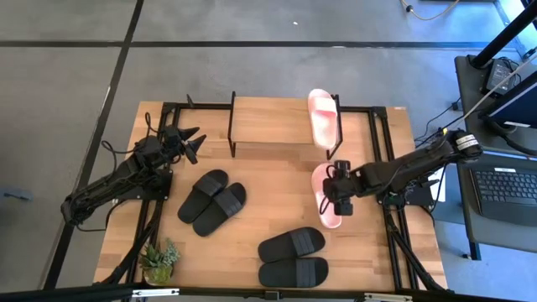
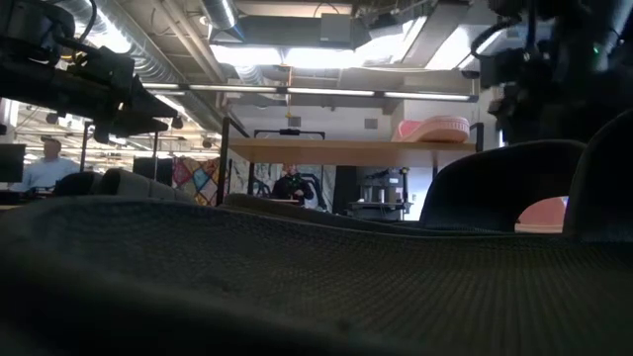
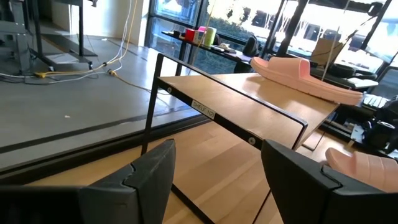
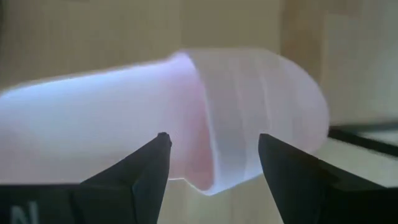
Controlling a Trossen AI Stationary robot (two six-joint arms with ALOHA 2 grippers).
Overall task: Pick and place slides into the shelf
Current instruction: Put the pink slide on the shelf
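Note:
One pale pink slide (image 1: 323, 117) lies lengthwise on the right end of the shelf's wooden top (image 1: 268, 122), also visible in the left wrist view (image 3: 308, 78). The second pink slide (image 1: 327, 201) lies sole down on the table in front of the shelf's right end. My right gripper (image 1: 340, 191) is open directly over it, its fingers standing on either side of the wide strap (image 4: 249, 124); no touch shows. My left gripper (image 1: 191, 144) is open and waits by the shelf's left end. Two black pairs (image 1: 211, 201) (image 1: 292, 256) rest on the table.
A small potted plant (image 1: 159, 260) stands at the table's near left corner. The shelf's board (image 3: 249, 106) is bare left of the pink slide. A black slide (image 2: 297, 287) fills the low view's foreground. A laptop (image 1: 503, 189) sits off the table's right side.

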